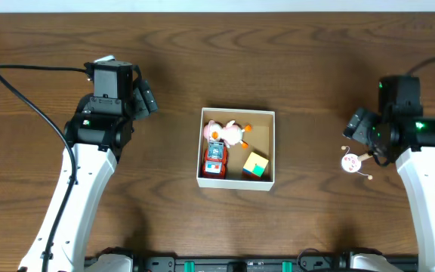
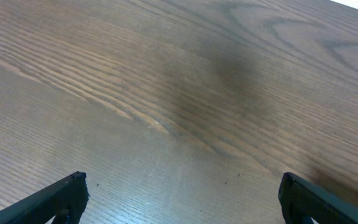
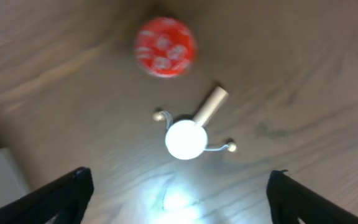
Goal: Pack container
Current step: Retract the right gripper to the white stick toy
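Right gripper (image 3: 180, 182) is spread wide open, empty; probably best lined up square over the drum toy (image 3: 186, 138) before being shut.

right gripper (image 3: 179, 179) cut off (red ball (image 3: 165, 46) blurred)
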{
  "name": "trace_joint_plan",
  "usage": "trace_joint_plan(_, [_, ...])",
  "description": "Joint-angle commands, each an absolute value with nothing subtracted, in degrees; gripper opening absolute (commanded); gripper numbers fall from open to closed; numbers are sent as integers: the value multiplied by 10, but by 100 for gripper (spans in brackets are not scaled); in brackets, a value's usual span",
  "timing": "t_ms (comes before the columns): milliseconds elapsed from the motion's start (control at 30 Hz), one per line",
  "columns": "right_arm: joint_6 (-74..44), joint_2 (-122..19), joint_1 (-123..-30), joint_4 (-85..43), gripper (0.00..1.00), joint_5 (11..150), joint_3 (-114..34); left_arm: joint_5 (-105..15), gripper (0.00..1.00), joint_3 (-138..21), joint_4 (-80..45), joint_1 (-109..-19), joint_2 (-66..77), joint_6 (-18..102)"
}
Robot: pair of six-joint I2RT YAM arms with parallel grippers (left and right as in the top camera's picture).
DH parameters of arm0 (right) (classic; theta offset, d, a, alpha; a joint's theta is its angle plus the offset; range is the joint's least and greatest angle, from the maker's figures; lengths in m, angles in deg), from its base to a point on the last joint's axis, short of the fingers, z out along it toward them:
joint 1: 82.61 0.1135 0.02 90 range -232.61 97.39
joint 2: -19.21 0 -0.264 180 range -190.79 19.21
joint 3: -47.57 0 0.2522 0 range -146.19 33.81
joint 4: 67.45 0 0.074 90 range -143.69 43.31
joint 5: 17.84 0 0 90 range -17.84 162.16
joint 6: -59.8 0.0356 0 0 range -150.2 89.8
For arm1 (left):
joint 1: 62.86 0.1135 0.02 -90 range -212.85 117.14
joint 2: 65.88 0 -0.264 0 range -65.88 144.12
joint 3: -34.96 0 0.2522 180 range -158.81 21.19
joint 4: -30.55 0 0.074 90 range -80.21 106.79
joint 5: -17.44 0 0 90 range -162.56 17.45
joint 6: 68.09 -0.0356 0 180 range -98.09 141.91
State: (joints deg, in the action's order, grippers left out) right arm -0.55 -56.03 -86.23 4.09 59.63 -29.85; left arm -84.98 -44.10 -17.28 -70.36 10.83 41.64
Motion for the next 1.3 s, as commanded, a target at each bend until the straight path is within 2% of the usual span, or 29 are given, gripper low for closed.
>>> trace_joint_plan(0, [42, -558, -894, 6, 88, 591, -240, -857, 98, -456, -173, -701, 101, 424])
trace_joint_plan(533, [71, -558, -941, -199, 84, 590, -66, -857, 98, -456, -173, -701, 101, 424])
trace_joint_plan(1267, [96, -615, -952, -296, 77, 587, -40, -857, 98, -456, -173, -702, 101, 424])
